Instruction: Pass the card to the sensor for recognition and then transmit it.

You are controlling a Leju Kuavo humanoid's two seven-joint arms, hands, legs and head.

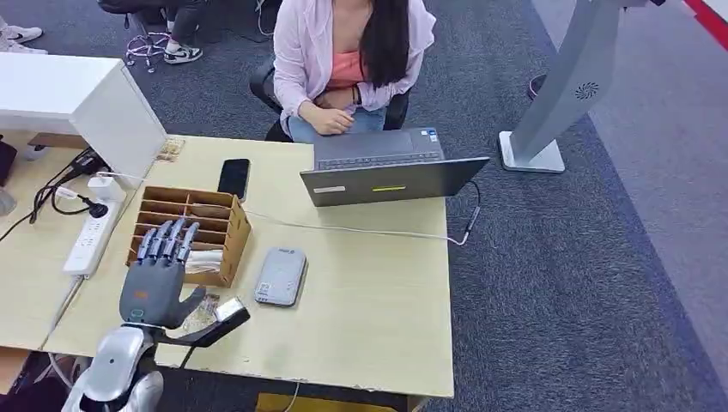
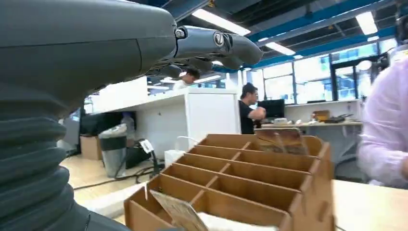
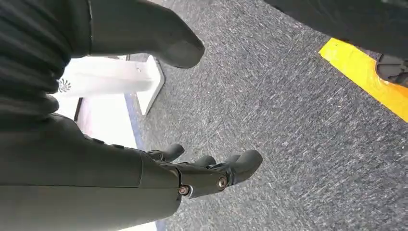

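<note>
A wooden card holder [image 1: 225, 225] with several slots stands on the left part of the table. My left hand [image 1: 160, 273] hovers at its near end, fingers stretched out over the slots and holding nothing. In the left wrist view the fingers [image 2: 211, 42] reach above the card holder [image 2: 250, 180]; a patterned card [image 2: 179, 211] leans in the nearest slot and another card [image 2: 281, 140] stands in the far one. The grey sensor [image 1: 281, 276] lies flat just right of the holder. My right hand [image 3: 202, 173] hangs over the carpet with its fingers loosely apart and nothing in them.
A person sits at the far side behind an open laptop [image 1: 386, 172]. A black phone [image 1: 233, 178] lies beyond the holder. A white power strip [image 1: 90, 236] and a white cabinet [image 1: 81, 103] are to the left. A thin cable [image 1: 360, 230] crosses the table.
</note>
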